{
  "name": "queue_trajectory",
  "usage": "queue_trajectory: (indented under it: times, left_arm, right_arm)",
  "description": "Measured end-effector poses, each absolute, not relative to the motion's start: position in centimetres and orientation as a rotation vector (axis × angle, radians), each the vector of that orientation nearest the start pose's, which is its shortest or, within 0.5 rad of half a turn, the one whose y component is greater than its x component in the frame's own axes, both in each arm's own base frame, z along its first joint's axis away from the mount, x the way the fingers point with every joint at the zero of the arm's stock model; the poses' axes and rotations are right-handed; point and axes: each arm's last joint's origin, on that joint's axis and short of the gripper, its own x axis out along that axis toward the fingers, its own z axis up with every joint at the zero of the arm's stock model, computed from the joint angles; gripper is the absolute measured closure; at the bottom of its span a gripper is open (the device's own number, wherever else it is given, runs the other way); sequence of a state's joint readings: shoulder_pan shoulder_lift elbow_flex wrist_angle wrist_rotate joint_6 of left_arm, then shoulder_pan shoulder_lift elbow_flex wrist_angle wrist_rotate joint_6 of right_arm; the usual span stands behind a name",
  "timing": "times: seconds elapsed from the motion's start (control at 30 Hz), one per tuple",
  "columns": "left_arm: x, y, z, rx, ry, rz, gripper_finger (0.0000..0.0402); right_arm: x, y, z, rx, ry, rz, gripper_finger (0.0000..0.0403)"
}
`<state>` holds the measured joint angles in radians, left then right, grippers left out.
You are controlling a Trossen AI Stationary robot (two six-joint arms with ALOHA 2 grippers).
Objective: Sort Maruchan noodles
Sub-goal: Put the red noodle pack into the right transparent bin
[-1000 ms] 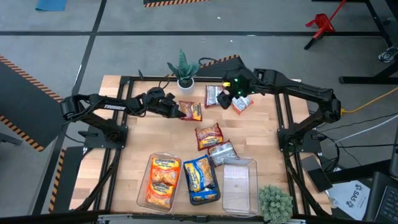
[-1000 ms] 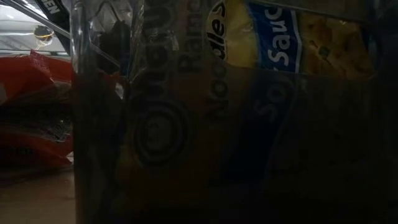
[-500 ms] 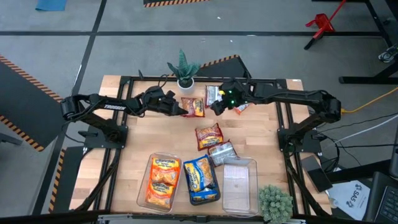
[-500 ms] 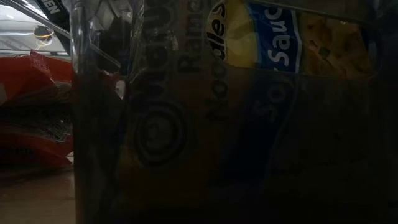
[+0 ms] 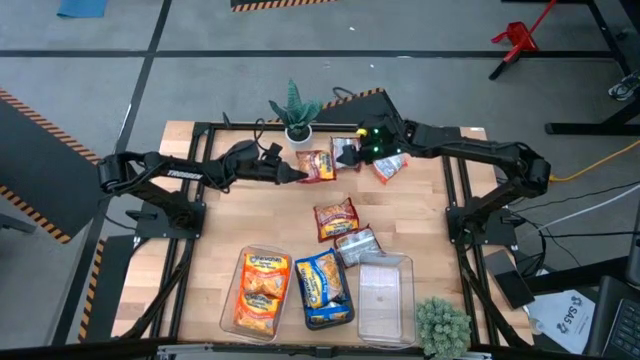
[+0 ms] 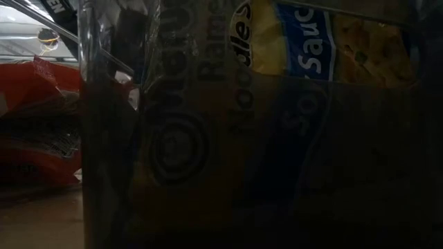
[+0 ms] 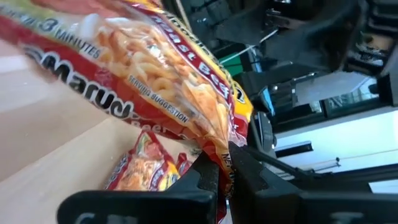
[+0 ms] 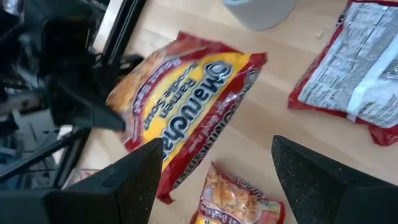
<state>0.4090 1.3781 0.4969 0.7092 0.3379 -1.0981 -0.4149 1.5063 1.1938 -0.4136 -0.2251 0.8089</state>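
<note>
Left arm — reaching from the table's left side toward the far middle. Left gripper (image 5: pixel 296 172), jaws pinched tight on the near edge of a red-and-yellow packet (image 5: pixel 317 166), seen in the left wrist view as the held Maruchan beef packet (image 7: pixel 155 81) clamped between the dark fingers (image 7: pixel 208 174). Held packet lifted at the far middle of the table (image 5: pixel 210 250), just in front of the potted plant (image 5: pixel 296 112); long axis roughly left-to-right in the high view, free end pointing toward the right arm.

Near edge, left to right — clear bin with orange packets (image 5: pixel 260 288); clear bin with blue-and-yellow packets (image 5: pixel 322 288), long axes running near-to-far; third clear bin (image 5: pixel 386 296).

Middle of table — loose red packet (image 5: pixel 336 218), long axis slightly tilted; silver-faced packet (image 5: pixel 356 243) just beyond the third bin.

Right arm — stretched from the right side to the far middle. Right gripper (image 5: pixel 358 152), jaws spread wide, holding nothing, above the table just beside the held packet. Two more packets there: one silver-backed (image 5: pixel 343 152), one red-and-silver (image 5: pixel 390 167).

Near right corner — small green shrub (image 5: pixel 442 325).
</note>
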Motion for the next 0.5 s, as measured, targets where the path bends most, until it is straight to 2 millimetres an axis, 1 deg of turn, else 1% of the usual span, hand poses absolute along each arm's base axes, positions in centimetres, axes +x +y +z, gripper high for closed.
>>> queue_trajectory:
  times: [0.17,0.23,0.33,0.5]
  left_arm:
    - [25.0,9.1,19.9,-1.134,0.059,0.17,0.0397]
    - [25.1,9.0,20.1,-1.121,0.029,0.17,0.0397]
    - [25.2,8.8,20.4,-1.103,-0.006,0.175,0.0397]
    - [25.3,8.7,20.6,-1.093,-0.037,0.185,0.0397]
  right_arm:
    - [30.0,-13.9,29.1,1.09,0.52,-0.366,0.0118]
    - [29.9,-14.2,29.2,1.112,0.514,-0.369,0.0118]
    - [29.9,-14.1,28.5,1.141,0.494,-0.358,0.0118]
    - [30.4,-14.1,27.3,1.243,0.325,-0.246,0.0118]
